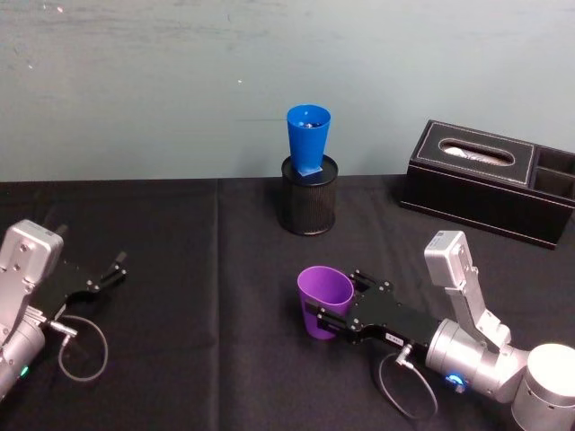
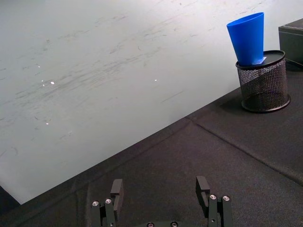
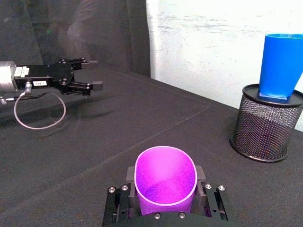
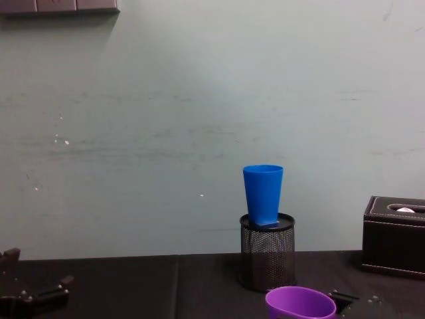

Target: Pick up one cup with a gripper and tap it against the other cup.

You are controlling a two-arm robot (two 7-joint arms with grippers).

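Observation:
The purple cup (image 1: pixel 323 301) stands upright on the black cloth at front centre-right. My right gripper (image 1: pixel 325 321) reaches in from the right with its flat black jaws on either side of it. In the right wrist view the purple cup (image 3: pixel 165 182) sits squeezed to an oval between the jaws, the right gripper (image 3: pixel 165 175) shut on it. The blue cup (image 1: pixel 307 136) stands upright on top of a black mesh pen holder (image 1: pixel 309 206) at the back centre, well beyond the purple cup. My left gripper (image 1: pixel 112 269) rests far left, open and holding nothing.
A black leather tissue box (image 1: pixel 485 180) sits at the back right. A cable loop (image 1: pixel 81 350) lies by the left arm. Black cloth covers the table (image 1: pixel 207 359), with a pale wall right behind the pen holder.

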